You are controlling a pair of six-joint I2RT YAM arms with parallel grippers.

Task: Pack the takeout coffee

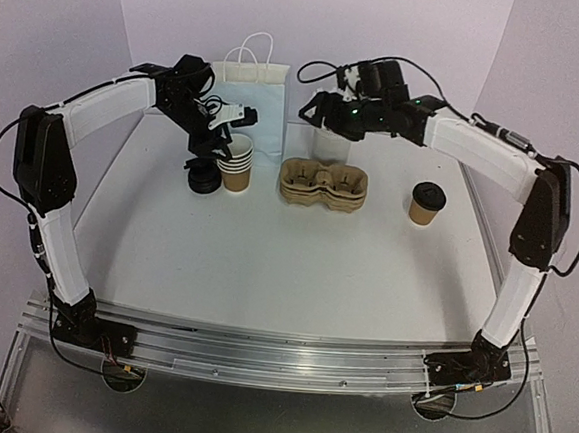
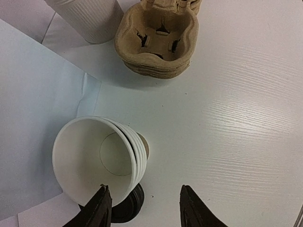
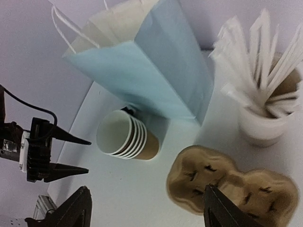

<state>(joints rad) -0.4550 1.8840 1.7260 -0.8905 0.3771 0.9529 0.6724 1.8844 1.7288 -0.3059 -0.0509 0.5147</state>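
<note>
A stack of several brown kraft cups (image 1: 238, 162) with white rims stands open and lidless at the back left, also seen in the left wrist view (image 2: 94, 156) and the right wrist view (image 3: 125, 135). A stack of black lids (image 1: 203, 181) lies just left of it, partly hidden under the cups in the left wrist view (image 2: 127, 208). One lidded kraft cup (image 1: 427, 203) stands alone at the right. My left gripper (image 1: 242, 121) (image 2: 144, 201) hovers open and empty above the cup stack. My right gripper (image 1: 308, 113) (image 3: 146, 188) is open and empty, high over the back middle.
A pale blue paper bag (image 1: 251, 93) (image 3: 142, 66) stands at the back behind the cups. A stack of brown pulp cup carriers (image 1: 322, 184) (image 2: 158, 40) (image 3: 227, 189) lies mid-table. A white holder of white sticks (image 3: 262, 123) (image 2: 90, 16) stands behind the carriers.
</note>
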